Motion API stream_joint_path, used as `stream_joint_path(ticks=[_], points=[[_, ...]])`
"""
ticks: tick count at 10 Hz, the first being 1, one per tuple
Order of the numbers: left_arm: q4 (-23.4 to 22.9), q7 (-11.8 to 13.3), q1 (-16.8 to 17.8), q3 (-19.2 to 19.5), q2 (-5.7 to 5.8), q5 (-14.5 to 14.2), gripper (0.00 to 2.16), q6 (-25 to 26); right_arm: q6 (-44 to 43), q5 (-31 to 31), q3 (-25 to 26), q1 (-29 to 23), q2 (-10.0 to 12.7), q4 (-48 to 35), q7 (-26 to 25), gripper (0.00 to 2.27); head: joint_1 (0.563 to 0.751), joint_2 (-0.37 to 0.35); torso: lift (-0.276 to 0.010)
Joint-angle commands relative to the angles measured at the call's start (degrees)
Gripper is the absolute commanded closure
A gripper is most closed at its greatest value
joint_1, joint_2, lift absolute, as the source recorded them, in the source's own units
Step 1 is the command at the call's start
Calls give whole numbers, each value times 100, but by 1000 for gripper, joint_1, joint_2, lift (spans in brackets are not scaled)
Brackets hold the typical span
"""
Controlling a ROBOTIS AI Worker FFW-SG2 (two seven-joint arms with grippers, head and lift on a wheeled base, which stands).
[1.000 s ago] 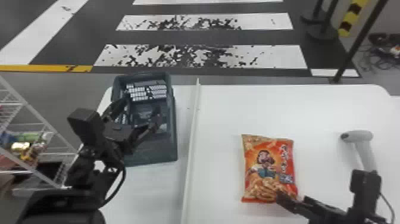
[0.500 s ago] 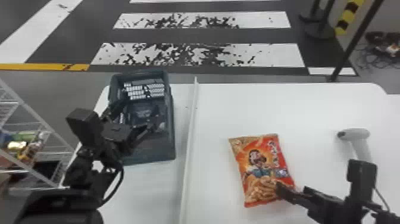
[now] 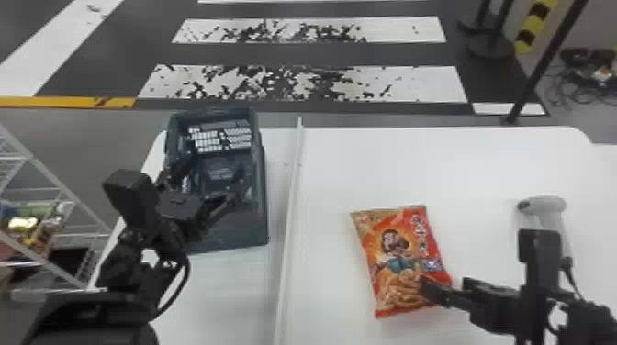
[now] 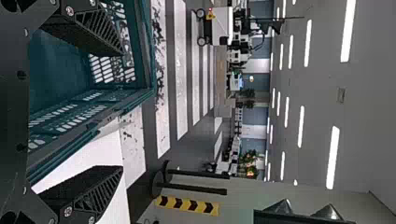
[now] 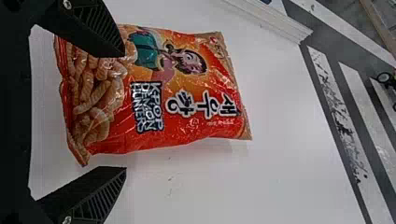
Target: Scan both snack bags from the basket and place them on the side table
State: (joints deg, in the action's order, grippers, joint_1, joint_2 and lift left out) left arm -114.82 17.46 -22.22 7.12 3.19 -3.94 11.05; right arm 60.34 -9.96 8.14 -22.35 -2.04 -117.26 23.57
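Judging by how things lie, the job looks only part done. One snack bag point(image 3: 399, 257) is out of the basket point(image 3: 229, 236), printed side up on the white table point(image 3: 349, 165), to the basket's right and across the divider point(image 3: 290, 215) from it. The scanner point(image 3: 544, 205) rests farther to the basket's right, past the bag, so whether this bag has been read cannot be told.

The right gripper point(image 5: 125, 111), well to the right of the basket, has its fingers apart, one over the bag's front and the other off beside its edge, with no grip closed on it. The left gripper point(image 4: 122, 111) is at the basket, fingers spread and holding nothing.

Left to do, most likely: take a firm hold of this bag, scan it if need be and set it on the side table. How far any second bag has got, I cannot tell.
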Motion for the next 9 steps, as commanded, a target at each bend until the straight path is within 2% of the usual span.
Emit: stream_joint_path(ticks=[1,2,3,4,5,9], points=[[4,12,-10,0,6,-11,140,-1,571,188,-59,363,-138,336,271,60,695,72,-75],[-5,20,-10,9,6,-11,140,-1,835,223,-67,512,-200,520,508,60,695,75,-75],[-5,20,-19,9,6,-11,140,-1,976,258,-67,688,-261,757,816,221,695,78,-75],[-5,20,-28,9,6,-11,140,-1,941,390,-76,723,-270,819,1009,1268,695,85,-75],[4,20,-28,18,6,-11,140,-19,941,355,-50,706,-244,810,983,2256,695,88,-75],[-5,20,-98,62,6,-28,140,-72,9,197,64,372,-209,406,895,2256,695,79,-75]])
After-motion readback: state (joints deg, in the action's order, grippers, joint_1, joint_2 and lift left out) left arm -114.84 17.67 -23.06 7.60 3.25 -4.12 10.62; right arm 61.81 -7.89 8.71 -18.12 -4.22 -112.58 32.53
